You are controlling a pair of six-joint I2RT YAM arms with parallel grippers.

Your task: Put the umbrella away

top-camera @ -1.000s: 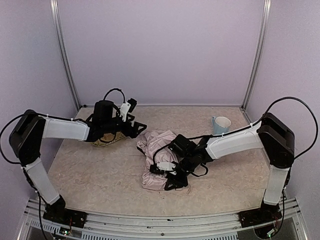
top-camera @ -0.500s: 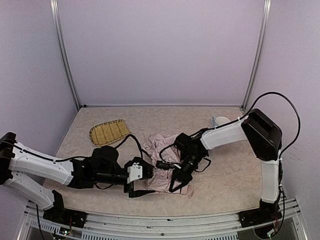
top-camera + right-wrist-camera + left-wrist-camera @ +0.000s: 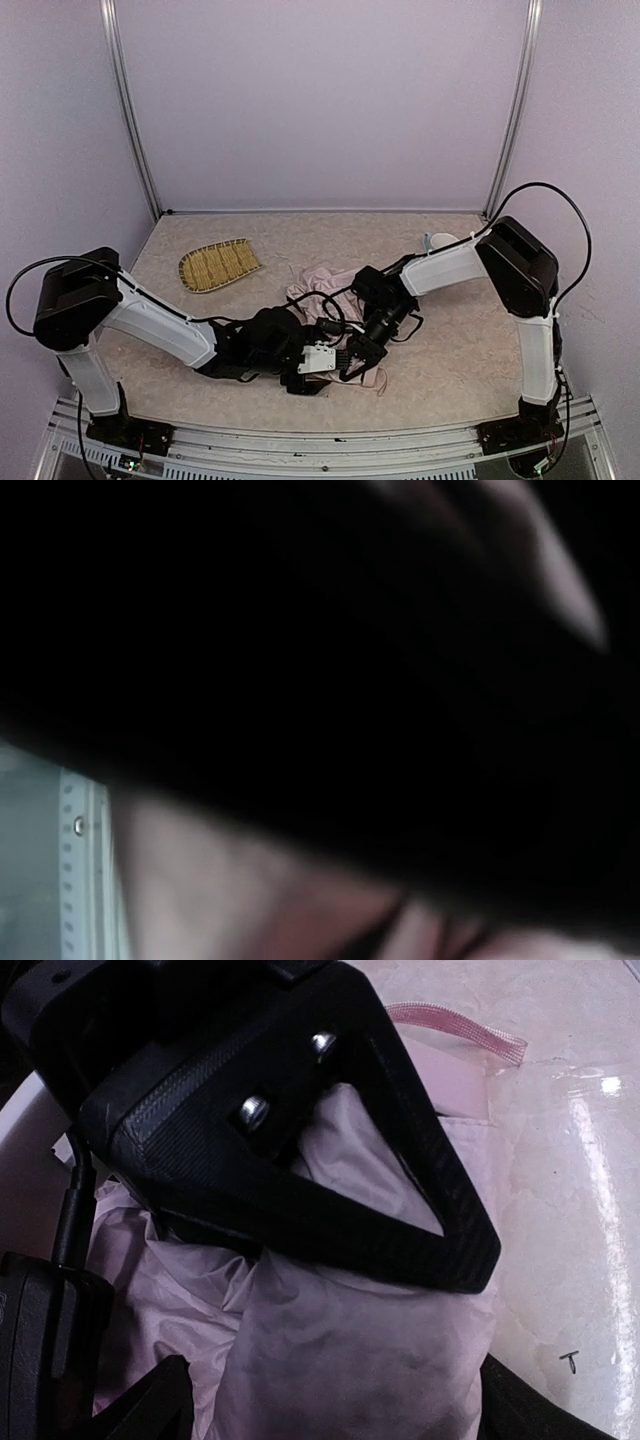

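Note:
The umbrella (image 3: 318, 283) lies crumpled at mid-table, pale pink fabric up; its shaft and handle are hidden. My left gripper (image 3: 318, 362) sits low at its near edge. In the left wrist view its jaws stand wide, and a bundle of the umbrella's fabric (image 3: 350, 1360) fills the gap between them. My right gripper (image 3: 358, 352) presses into the same bundle from the right. One of its black triangular fingers (image 3: 330, 1160) crosses the fabric, which bunches out beneath it. The right wrist view is almost all black, with blurred pink fabric (image 3: 250, 900) at the bottom.
A woven bamboo tray (image 3: 218, 265) lies at the back left. A pale mug (image 3: 440, 242) stands at the back right, partly behind the right arm. A white rail (image 3: 85, 880) shows at the left of the right wrist view. The two grippers are nearly touching.
My left arm has swung from the bamboo tray down to the near side and then right, up to the umbrella. The right gripper has stayed on the fabric, shifting slightly right.

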